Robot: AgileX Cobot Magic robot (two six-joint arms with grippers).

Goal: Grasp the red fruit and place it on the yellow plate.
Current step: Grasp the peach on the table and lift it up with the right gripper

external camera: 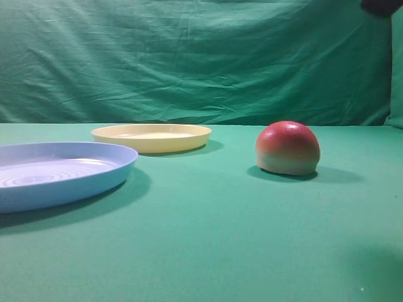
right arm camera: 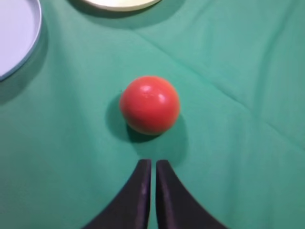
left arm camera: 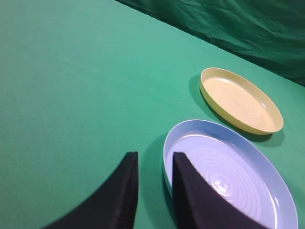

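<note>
While the fruit waits: nothing holds it, and the grasp is not yet made.
Fruit handling: the red fruit (external camera: 288, 148) looks smooth, glossy and rigid, so I judge it light but slippery; the dome could squirt out of a shallow pinch.
Where to grip: across the widest part of the dome, low on its sides, with the pads on opposite flanks.
Fruit looks: red on top, fading to pale yellow-green near its flat base; from above it reads as a plain red ball.
Fruit place: flat side down on the green cloth (external camera: 208, 239), well apart from the yellow plate (external camera: 151, 137), which lies to its left and further back.
Right gripper (right arm camera: 153, 167): just short of the fruit, fingers almost together, only a thin slit between them, holding nothing.
Left gripper (left arm camera: 155, 164): fingers slightly apart, empty, at the edge of the blue plate (left arm camera: 267, 162).
</note>
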